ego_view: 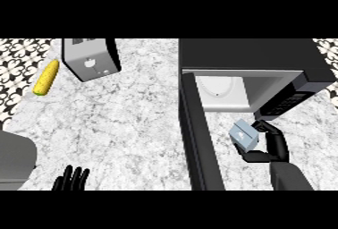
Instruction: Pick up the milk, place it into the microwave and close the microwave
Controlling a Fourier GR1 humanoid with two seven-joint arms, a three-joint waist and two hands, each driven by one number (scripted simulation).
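Note:
The milk [244,134] is a small pale blue-grey carton, held tilted just above the counter in front of the microwave's opening. My right hand [272,145] is curled round it from the right, thumb below and fingers above. The black microwave [264,56] stands at the upper right, its white cavity [224,91] showing a round turntable. Its door [198,138] stands open, swung out toward me as a long dark panel left of the carton. My left hand [71,179] rests open at the lower left, fingers up.
A silver toaster [91,58] stands at the upper left, with a yellow corn cob [46,77] lying beside it near the counter's left edge. A grey rounded object [14,161] sits at the lower left. Marbled counter [125,120] stretches between toaster and door.

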